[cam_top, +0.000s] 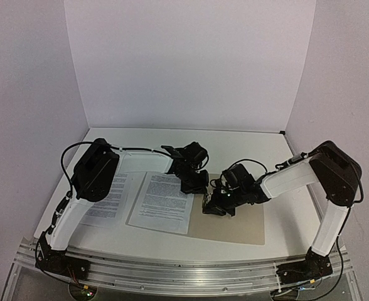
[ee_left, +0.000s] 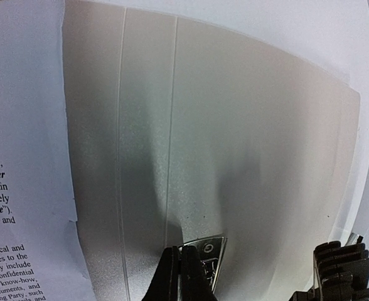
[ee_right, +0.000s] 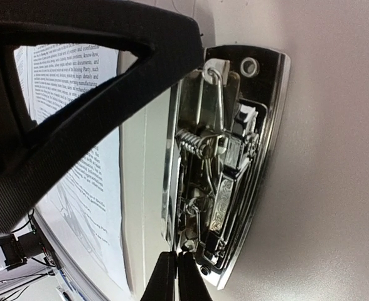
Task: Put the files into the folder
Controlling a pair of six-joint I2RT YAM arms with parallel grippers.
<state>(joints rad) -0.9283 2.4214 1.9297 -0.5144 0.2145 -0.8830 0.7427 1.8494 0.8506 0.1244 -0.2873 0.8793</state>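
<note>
The tan folder (cam_top: 238, 222) lies open and flat right of centre, its metal clip (ee_right: 228, 157) near the spine. Two files lie left of it. The nearer sheet (cam_top: 161, 202) overlaps the folder's left edge and the other (cam_top: 108, 197) lies further left. My left gripper (ee_left: 184, 279) is shut, its tips against the clip's (ee_left: 208, 249) far corner. My right gripper (ee_right: 177, 276) is shut at the clip's other end, right at the chrome edge. I cannot tell whether metal is nipped in either. The left gripper's finger (ee_right: 96, 94) crosses above the printed sheet (ee_right: 100, 182).
White walls close in the table at the back and both sides. An aluminium rail (cam_top: 172, 268) with the arm bases runs along the near edge. The ribbed black part of the right gripper (ee_left: 338, 269) sits close beside the left one over the folder (ee_left: 253, 138).
</note>
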